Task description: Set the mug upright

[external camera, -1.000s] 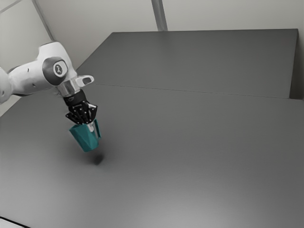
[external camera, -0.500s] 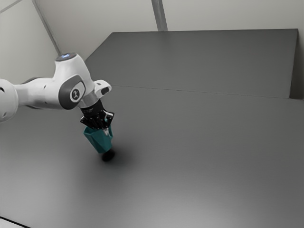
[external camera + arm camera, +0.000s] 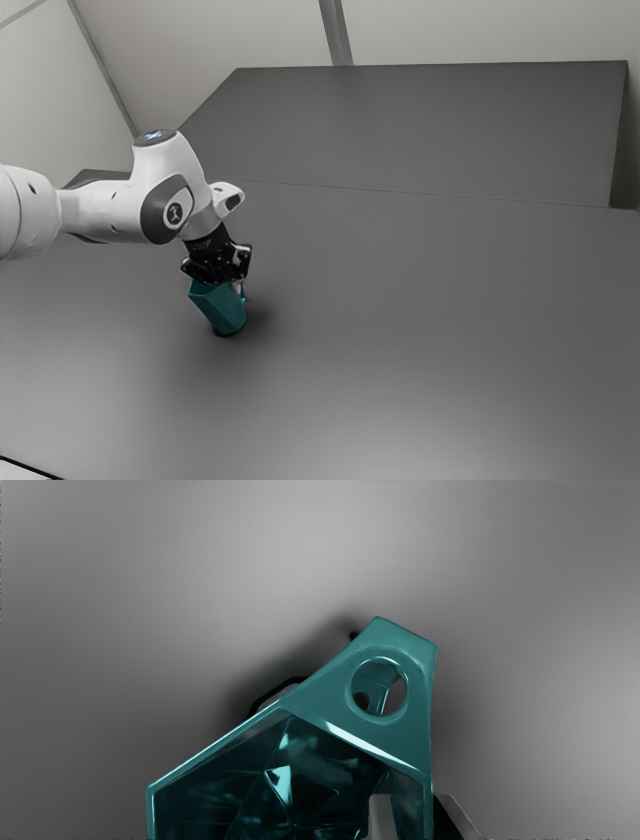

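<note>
In the exterior view my gripper (image 3: 232,284) points down at the rim of the teal faceted mug (image 3: 221,309). The mug leans slightly, its base low against the table and its mouth facing up. Looking down in the wrist view, I see the open mouth and the handle part with a round hole on the mug (image 3: 395,740). One finger is inside the mouth and the other outside the wall, so the gripper (image 3: 412,815) is shut on the mug's wall. Whether the base touches the table is hard to tell.
The wide dark grey table (image 3: 430,300) stretches toward the exterior view's right. A raised dark panel (image 3: 430,130) stands beyond a seam at the back, with pale walls behind it. A dark shadow lies around the mug's base.
My hand has carried the mug toward the exterior view's right and downward. The mug's shadow has drawn in to its base, and the arm has come lower.
</note>
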Robot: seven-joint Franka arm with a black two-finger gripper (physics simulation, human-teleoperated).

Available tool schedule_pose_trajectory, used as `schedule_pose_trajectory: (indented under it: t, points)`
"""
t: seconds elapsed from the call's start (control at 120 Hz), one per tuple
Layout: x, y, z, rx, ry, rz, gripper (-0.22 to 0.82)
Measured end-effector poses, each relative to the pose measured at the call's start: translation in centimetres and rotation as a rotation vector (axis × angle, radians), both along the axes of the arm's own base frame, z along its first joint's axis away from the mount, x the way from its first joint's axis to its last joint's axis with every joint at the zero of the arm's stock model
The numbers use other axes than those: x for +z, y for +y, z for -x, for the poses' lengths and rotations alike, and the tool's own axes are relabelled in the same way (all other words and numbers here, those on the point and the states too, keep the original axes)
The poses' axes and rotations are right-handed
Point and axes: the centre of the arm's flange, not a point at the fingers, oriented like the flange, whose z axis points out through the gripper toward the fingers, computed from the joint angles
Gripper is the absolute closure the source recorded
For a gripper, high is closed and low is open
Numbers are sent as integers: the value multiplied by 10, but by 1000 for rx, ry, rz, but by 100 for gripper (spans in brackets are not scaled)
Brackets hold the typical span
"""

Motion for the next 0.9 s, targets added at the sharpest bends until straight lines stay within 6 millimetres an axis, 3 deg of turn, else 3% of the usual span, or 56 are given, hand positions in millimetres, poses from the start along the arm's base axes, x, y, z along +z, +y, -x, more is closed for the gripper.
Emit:
schedule_pose_trajectory:
  t: [0.15, 0.317, 0.458, 0.617, 0.9]
  points:
    - [9, -3, 1, 11, -10, 0, 33]
    - [30, -6, 4, 18, -37, -7, 15]
    - [64, -12, 6, 12, -69, -16, 8]
    - [113, -40, -1, -38, -103, -20, 4]
    - [182, -35, -34, -137, -128, -77, 1]
